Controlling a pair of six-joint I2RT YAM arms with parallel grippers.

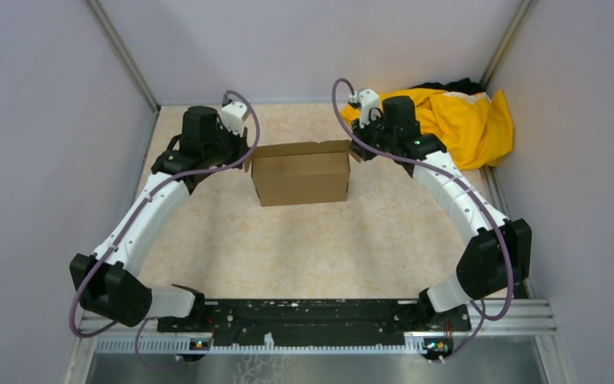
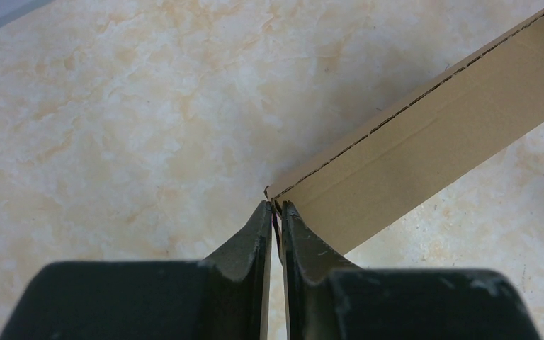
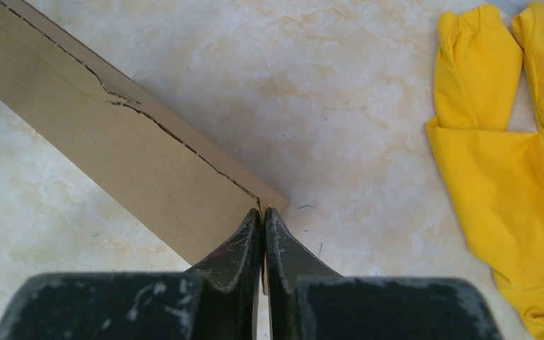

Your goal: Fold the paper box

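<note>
From above, the box (image 1: pixel 301 172) stands on the far half of the table (image 1: pixel 288 256), roughly midway between the side walls, with its long brown face turned toward the arms' bases and its top edge uneven. The left gripper (image 1: pixel 247 159) is at the box's upper left corner and the right gripper (image 1: pixel 355 152) at its upper right corner, both arms curving in from the sides. A yellow cloth (image 1: pixel 472 120) lies bunched in the far right corner, apart from the box.

In the left wrist view, the left gripper (image 2: pixel 275 210) has its jaws drawn almost together, with a thin edge of card caught between them. It pinches the box (image 2: pixel 432 134) at the end of a long panel that runs away up to the right, a ragged slit line along its upper edge.

In the right wrist view, the right gripper (image 3: pixel 263 212) has its jaws pressed together right at the corner of the box (image 3: pixel 113 142), with a sliver of card showing in the narrow gap. The panel stretches up to the left. The cloth (image 3: pixel 503 177) lies bunched on the table (image 3: pixel 340 92) to the right, clear of the box.
</note>
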